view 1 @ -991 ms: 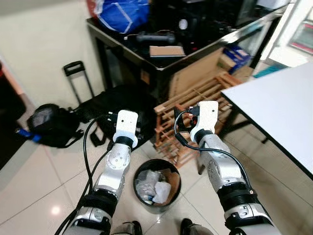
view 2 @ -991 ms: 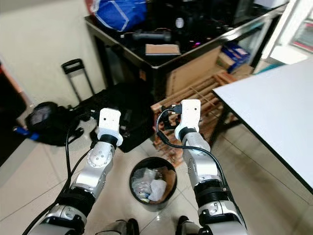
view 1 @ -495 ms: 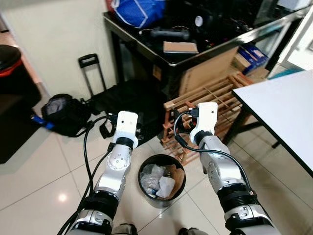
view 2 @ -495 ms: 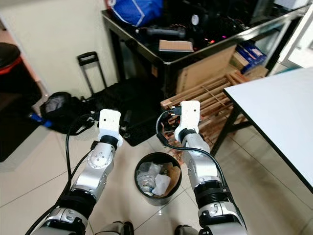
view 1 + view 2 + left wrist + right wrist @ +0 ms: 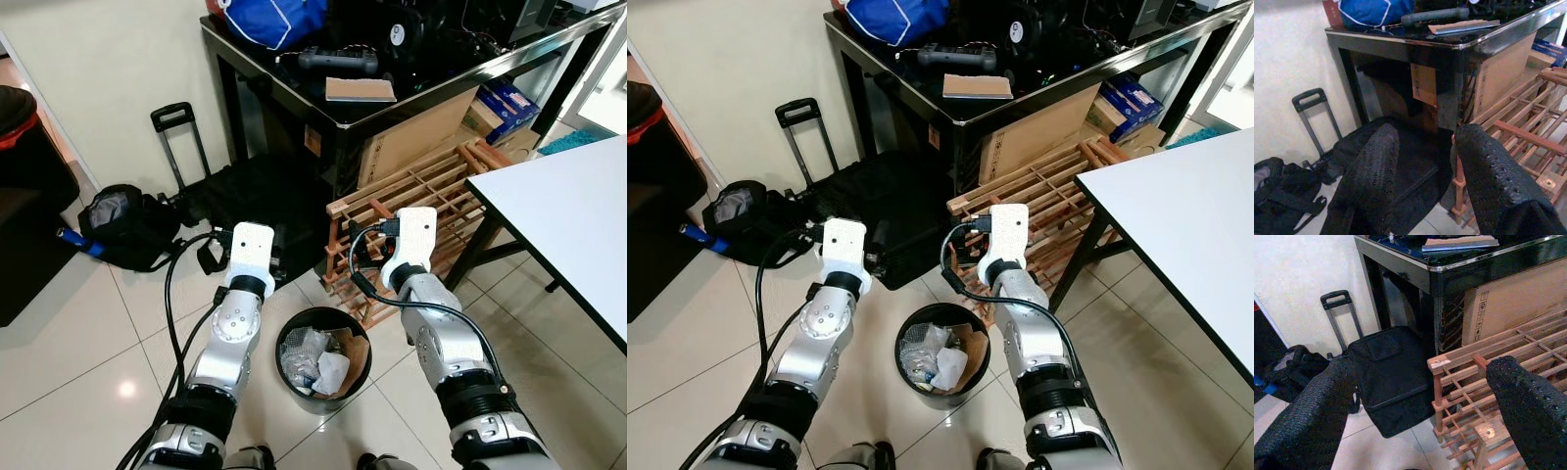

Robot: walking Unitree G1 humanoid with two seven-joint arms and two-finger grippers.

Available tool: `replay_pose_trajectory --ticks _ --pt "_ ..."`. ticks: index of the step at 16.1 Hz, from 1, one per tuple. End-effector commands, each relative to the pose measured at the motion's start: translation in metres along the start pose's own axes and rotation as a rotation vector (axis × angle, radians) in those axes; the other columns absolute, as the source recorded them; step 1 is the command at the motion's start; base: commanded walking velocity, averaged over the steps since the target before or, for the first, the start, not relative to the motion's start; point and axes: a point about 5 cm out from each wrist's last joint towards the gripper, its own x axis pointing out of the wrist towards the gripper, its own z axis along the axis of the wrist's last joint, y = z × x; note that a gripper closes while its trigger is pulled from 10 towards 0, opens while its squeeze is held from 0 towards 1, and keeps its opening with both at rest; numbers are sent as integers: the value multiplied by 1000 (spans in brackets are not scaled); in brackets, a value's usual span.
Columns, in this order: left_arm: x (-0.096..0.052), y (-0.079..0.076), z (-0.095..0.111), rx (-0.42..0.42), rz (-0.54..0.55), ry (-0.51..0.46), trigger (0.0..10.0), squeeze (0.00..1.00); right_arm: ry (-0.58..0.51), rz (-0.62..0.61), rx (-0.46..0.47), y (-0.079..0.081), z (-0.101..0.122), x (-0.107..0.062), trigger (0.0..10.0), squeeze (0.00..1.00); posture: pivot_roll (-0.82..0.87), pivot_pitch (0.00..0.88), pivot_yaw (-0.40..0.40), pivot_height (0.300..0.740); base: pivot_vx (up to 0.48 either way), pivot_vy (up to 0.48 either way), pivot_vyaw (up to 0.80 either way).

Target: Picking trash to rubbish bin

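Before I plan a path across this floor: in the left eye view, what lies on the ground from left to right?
Small black backpack → black wheeled suitcase with upright pull handle → round black rubbish bin holding crumpled trash → slatted wooden rack → white table.

Both silver arms reach forward above the bin [image 5: 318, 359], left gripper [image 5: 1425, 161] and right gripper [image 5: 1420, 401] spread, empty.

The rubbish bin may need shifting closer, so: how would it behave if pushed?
The rubbish bin looks small and round, holding crumpled paper and cardboard, so probably light. On the glossy tiled floor it would likely slide rather than grip. A push high on its rim might tip it.
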Motion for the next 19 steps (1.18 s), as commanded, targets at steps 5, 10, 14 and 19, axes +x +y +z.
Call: replay_pose_trajectory --ticks 5,10,14,19 --pt "-1 -6 1 -9 -21 4 10000 0 -15 -28 3 -1 -2 -3 10000 0 -56 97 44 740 0 0 0" --pt "-1 -7 3 -9 -28 -6 10000 0 -25 -54 11 -4 -4 -8 10000 0 -54 89 44 740 0 0 0" --pt "0 -7 4 -16 -27 -5 10000 0 -36 -93 18 -10 -2 -7 10000 0 -57 114 42 740 0 0 0" --pt "5 -7 7 -15 -32 -5 10000 0 -39 -108 24 -13 2 -3 10000 0 -63 124 49 740 0 0 -480"
